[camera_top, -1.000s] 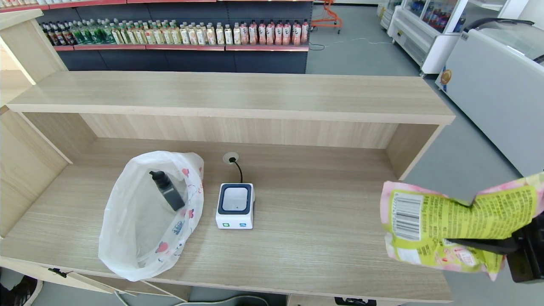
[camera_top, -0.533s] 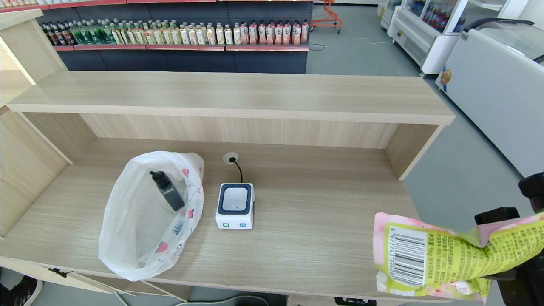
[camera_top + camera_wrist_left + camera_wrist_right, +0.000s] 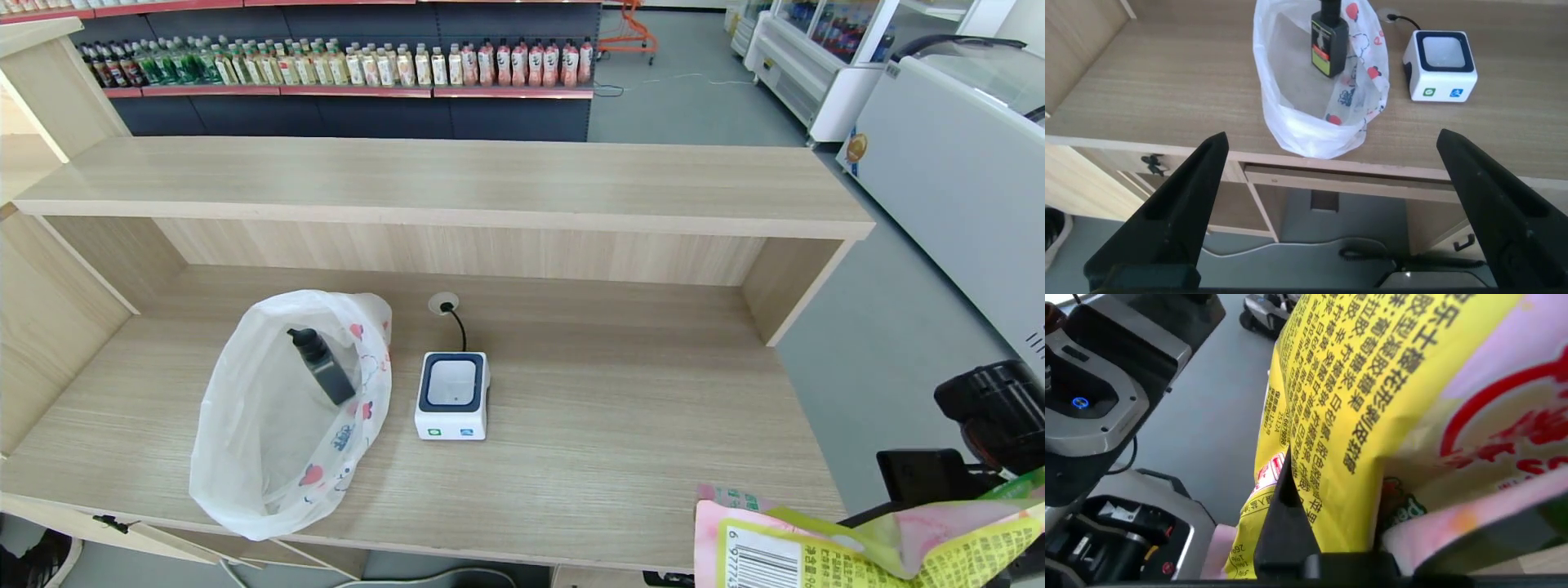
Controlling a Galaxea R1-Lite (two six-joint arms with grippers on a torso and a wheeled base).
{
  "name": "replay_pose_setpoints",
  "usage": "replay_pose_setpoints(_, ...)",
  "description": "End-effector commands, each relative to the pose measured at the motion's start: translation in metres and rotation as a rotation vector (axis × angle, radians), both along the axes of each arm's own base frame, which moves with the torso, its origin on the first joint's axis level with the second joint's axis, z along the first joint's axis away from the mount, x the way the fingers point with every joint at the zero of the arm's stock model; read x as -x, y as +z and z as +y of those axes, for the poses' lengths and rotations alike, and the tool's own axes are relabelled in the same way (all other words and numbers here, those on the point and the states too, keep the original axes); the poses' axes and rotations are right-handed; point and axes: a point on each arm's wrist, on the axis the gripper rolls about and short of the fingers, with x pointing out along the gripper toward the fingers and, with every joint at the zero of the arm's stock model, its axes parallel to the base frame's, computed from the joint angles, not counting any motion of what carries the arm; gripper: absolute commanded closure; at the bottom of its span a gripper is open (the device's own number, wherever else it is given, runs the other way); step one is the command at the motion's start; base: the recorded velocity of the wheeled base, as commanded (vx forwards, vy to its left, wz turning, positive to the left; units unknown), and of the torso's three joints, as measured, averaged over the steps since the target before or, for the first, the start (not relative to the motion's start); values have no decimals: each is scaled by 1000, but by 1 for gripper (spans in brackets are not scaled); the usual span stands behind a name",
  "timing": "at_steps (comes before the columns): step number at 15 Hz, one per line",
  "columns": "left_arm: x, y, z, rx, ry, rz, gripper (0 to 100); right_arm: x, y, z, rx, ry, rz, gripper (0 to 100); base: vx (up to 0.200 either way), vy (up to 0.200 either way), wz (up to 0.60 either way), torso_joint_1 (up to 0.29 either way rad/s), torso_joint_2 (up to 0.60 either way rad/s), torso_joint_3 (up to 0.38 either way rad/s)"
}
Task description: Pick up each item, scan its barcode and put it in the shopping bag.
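A pink and yellow-green snack bag [image 3: 857,547] with a barcode hangs off the counter's near right corner, and my right gripper [image 3: 914,500] is shut on it. In the right wrist view the snack bag [image 3: 1372,416] lies close up, with a dark finger [image 3: 1287,523] pressed against it. The white scanner [image 3: 451,394] stands mid-counter. To its left the white shopping bag [image 3: 277,425] lies open with a dark pump bottle [image 3: 322,369] inside. My left gripper [image 3: 1331,143] hangs open higher than the counter's front edge, facing the shopping bag [image 3: 1315,122] and the scanner [image 3: 1440,65].
The wooden counter [image 3: 612,425] has a raised shelf [image 3: 441,180] along the back and side walls at both ends. The scanner's cable [image 3: 457,327] runs to a hole behind it. A chest freezer [image 3: 955,163] stands to the right, across open floor.
My right gripper has moved with the snack bag, from beside the counter's right end to its near right corner. Bag, bottle and scanner have not moved.
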Motion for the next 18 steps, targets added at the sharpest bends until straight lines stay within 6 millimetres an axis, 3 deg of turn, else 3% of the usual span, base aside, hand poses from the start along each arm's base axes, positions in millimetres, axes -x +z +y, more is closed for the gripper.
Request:
replay_pose_setpoints(1, 0, 0, 0, 0, 1, 1, 0, 0, -12, -1, 6, -2, 39, 100, 0, 0, 0, 0, 0, 0)
replay_pose_setpoints(13, 0, 0, 0, 0, 1, 0, 0, 6, -25, 0, 17, 5, 77, 100, 0, 0, 0, 0, 0, 0)
replay_pose_setpoints(18, 0, 0, 0, 0, 1, 0, 0, -7, -20, 1, 18, 3, 55, 100, 0, 0, 0, 0, 0, 0)
